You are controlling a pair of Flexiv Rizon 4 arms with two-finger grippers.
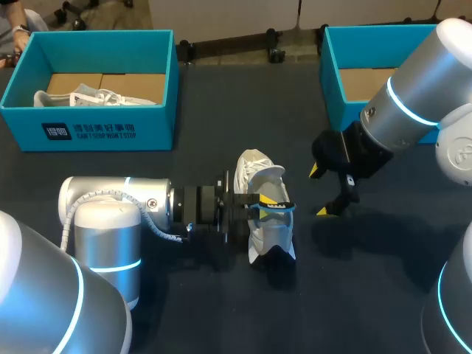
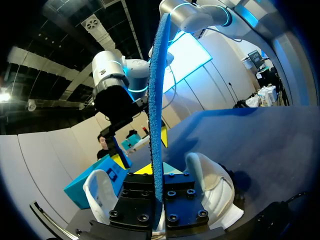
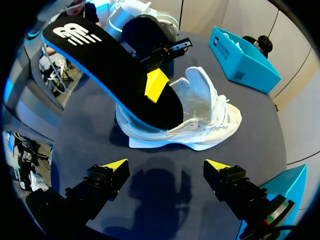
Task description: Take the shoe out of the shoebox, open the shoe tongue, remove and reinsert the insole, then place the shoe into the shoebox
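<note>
- Resting on its sole in the middle of the surface [image 1: 369, 287], outside both boxes, the white shoe [image 3: 212, 120] has its mouth gaping wide. That leaves room for the insole to pass.
- The black insole [image 3: 107, 67] with its blue edge stands slanted. One end sits down inside the shoe and the other rises up and away toward the left arm. That tilt suits sliding it along the shoe's length rather than pressing it in flat.
- The left gripper [image 1: 270, 202] reaches in from the left, just over the shoe, and is clamped on the insole with a yellow tip against each face. The left wrist view shows the insole edge-on between its fingers.
- I cannot tell from this pose whether the insole is coming out or going back in. Either way the insole step is in hand, and the return to the box is not yet done.
- The right gripper [image 3: 165, 167] hangs just right of the shoe, above the surface, with its fingers spread and nothing between them. It is likely standing by to steady the shoe or hold its opening apart.
- Far left, a blue shoebox [image 1: 110, 133] holds another pale shoe [image 1: 81, 97].
- Far right, a second blue shoebox [image 1: 335, 85] shows a bare cardboard floor. It seems to be the one waiting for this shoe.
</note>
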